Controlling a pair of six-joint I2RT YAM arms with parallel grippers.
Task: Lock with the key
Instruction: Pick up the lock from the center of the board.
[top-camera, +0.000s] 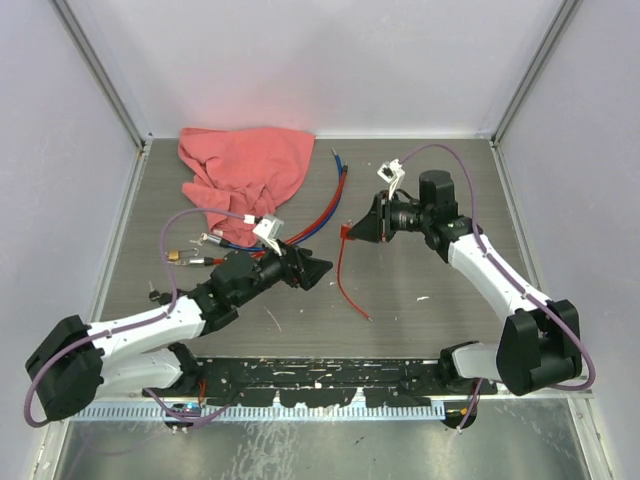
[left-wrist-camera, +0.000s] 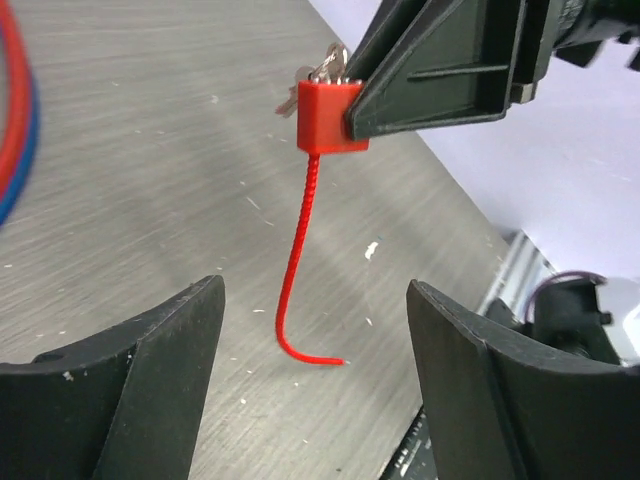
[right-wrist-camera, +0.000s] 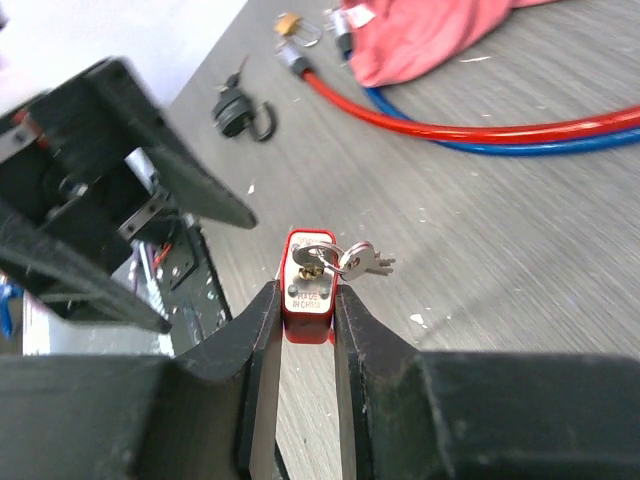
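A red padlock (right-wrist-camera: 308, 300) with a thin red cable shackle (left-wrist-camera: 295, 260) hangs above the table, and my right gripper (right-wrist-camera: 306, 292) is shut on its body. A silver key (right-wrist-camera: 318, 256) sits in the keyhole on the end facing my right wrist camera. A spare key (right-wrist-camera: 365, 262) dangles from its ring. In the top view the padlock (top-camera: 347, 232) is at mid table. My left gripper (top-camera: 325, 272) is just left of it and nearer me, pointing at it. The left gripper (left-wrist-camera: 315, 330) is open with nothing between its fingers. The cable's free end lies on the table.
A pink cloth (top-camera: 245, 165) is bunched at the back left. Red and blue cables (top-camera: 325, 205) run out from under it. Other small locks (top-camera: 185, 255) lie at the left, including a black padlock (right-wrist-camera: 238, 108). A black rail (top-camera: 320, 385) lines the near edge.
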